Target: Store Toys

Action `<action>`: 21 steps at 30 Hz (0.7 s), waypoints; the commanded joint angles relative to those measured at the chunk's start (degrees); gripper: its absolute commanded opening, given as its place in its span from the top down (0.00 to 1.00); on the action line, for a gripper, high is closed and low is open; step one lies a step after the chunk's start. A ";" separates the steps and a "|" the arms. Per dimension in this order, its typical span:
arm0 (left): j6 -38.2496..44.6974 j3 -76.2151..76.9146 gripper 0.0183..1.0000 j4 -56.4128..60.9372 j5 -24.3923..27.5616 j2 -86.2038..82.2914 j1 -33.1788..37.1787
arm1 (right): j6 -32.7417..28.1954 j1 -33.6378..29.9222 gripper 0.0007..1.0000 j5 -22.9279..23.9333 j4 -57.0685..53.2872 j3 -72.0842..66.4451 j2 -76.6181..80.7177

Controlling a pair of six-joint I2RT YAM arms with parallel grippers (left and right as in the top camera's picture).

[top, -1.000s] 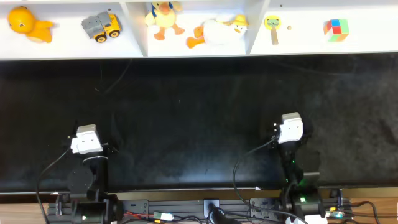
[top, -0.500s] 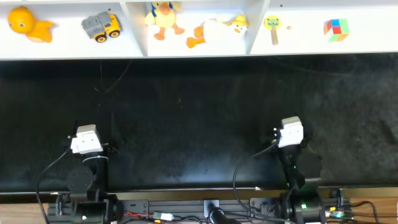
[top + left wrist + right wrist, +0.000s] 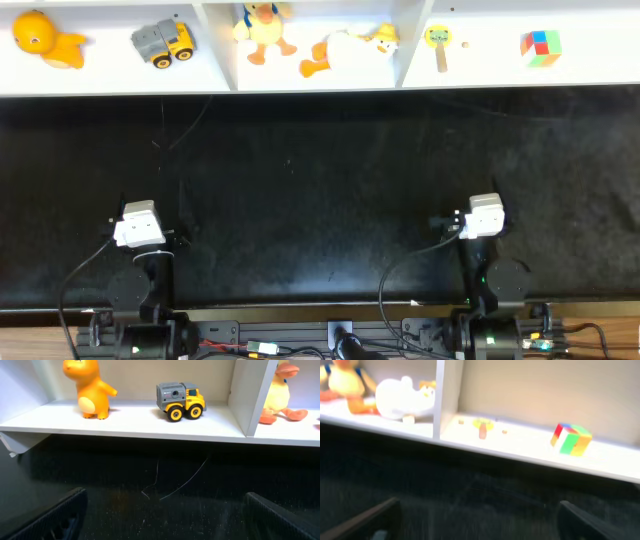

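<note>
toys on shelf, grippers well back

the left gripper (image 3: 165,497) is hanging spread wide and empty, the truck (image 3: 180,400) and orange dinosaur (image 3: 92,387) sitting well ahead on the shelf (image 3: 125,427). the right gripper (image 3: 477,505) is gaping too, seemingly empty, the cube (image 3: 571,438) lying far beyond it.

This looks like a robot test room. The left arm (image 3: 138,262) and right arm (image 3: 487,262) stand at a black counter (image 3: 320,170), with wires (image 3: 385,280) at its edge. A white shelf (image 3: 100,80) holds toys (image 3: 163,42).

Left tool (image 3: 165,512), right tool (image 3: 480,517): seemingly open
</note>
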 commanded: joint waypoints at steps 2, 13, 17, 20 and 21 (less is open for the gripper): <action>1.09 -0.42 0.00 0.28 -0.42 -0.74 -0.26 | 1.01 -0.09 0.00 1.77 0.09 -0.76 -2.49; 1.09 -0.42 0.00 0.28 -0.42 -0.74 -0.26 | 4.55 1.03 0.00 1.62 0.09 -0.76 -2.51; 1.09 -0.42 0.00 0.28 -0.42 -0.74 -0.26 | 6.05 0.98 0.00 1.66 0.09 -0.76 -2.51; 1.09 -0.42 0.00 0.28 -0.42 -0.74 -0.26 | 6.10 0.96 0.00 1.66 0.07 -0.76 -2.51; 1.09 -0.42 0.00 0.28 -0.42 -0.74 -0.26 | 6.12 0.81 0.00 1.68 0.07 -0.76 -2.51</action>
